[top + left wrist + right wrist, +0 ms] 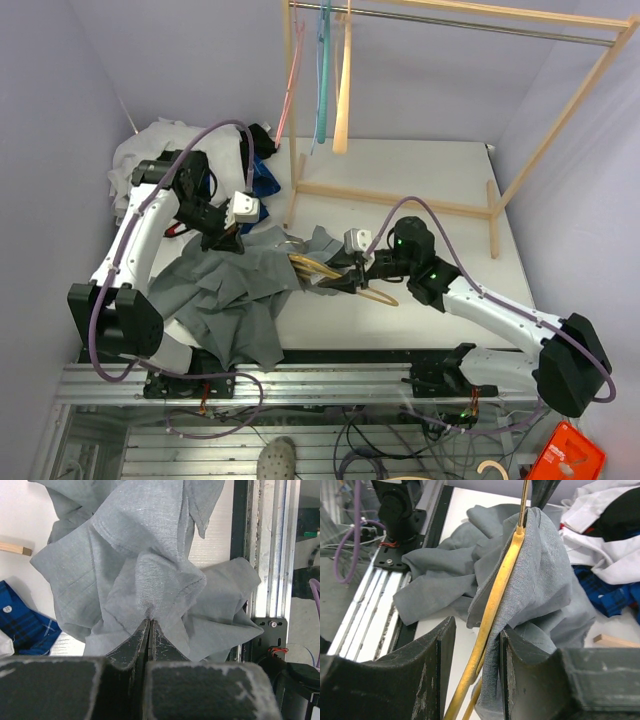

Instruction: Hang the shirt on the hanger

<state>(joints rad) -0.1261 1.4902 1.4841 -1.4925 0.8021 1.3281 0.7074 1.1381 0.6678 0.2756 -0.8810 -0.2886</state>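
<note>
Two grippers (150,622) (476,645) hold one shirt (230,290), one hanger (502,580)

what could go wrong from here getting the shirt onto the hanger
The left gripper pinches only a small bunched fold of the shirt; thin fabric may slip out. The hanger shows a gap beside one finger of the right gripper, so it might twist. Cloth overhanging the near edge could snag the rail.
</note>
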